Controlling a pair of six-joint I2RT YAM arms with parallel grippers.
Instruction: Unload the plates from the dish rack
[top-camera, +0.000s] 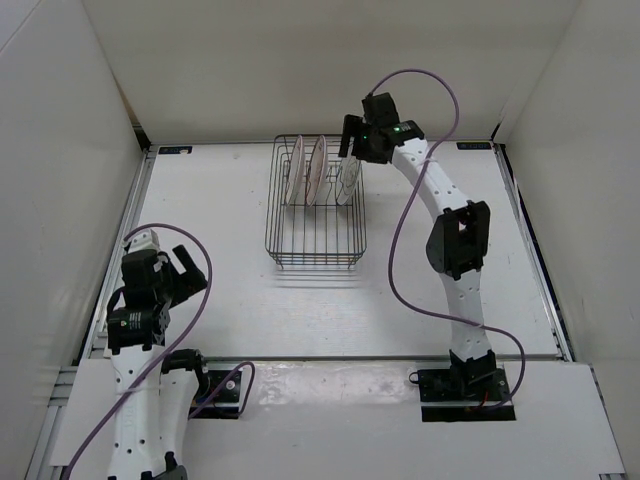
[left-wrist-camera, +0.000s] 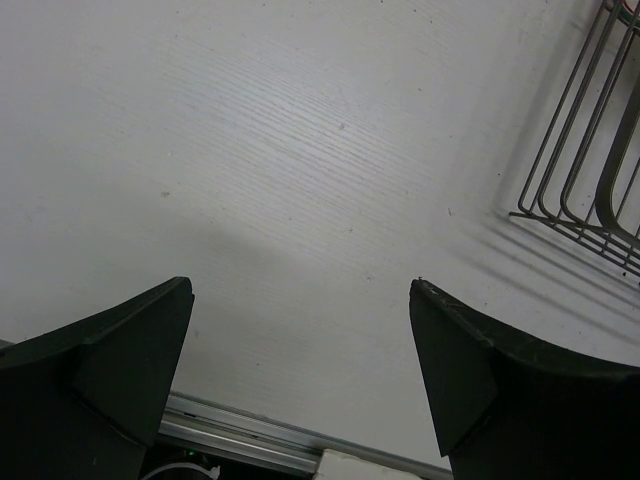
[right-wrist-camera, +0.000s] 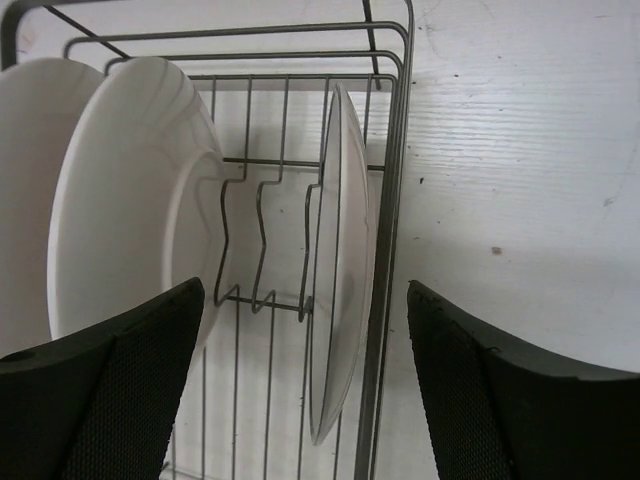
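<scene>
- Three plates (top-camera: 316, 170) on edge among the tines at the far end of the dish rack (top-camera: 316, 266), side by side and close to upright.
- Faint orange-red tint on the left plate (top-camera: 294, 170) and the middle plate (right-wrist-camera: 130, 190) in the top view; greyer look on the rightmost plate (right-wrist-camera: 340, 250).
- Rack on the white table (top-camera: 220, 200), roughly mid-width, long side running away from the arm bases.
- Right gripper (right-wrist-camera: 305, 290) above the rack's far right corner, fingers pointing down.
- Jaws wide apart, straddling the rim of the rightmost plate; a gap on either side in the right wrist view, no contact to be seen, nothing gripped.
- Rightmost plate just inside the rack's right wall, apart from the other two by a couple of bare tines.
- Left gripper (top-camera: 190, 275) well above the near left of the table, close to its own base, well apart from the rack.
- Jaws fully spread there too, holding nothing; only bare tabletop between the fingers, with one corner of the rack at the upper right of the left wrist view.
</scene>
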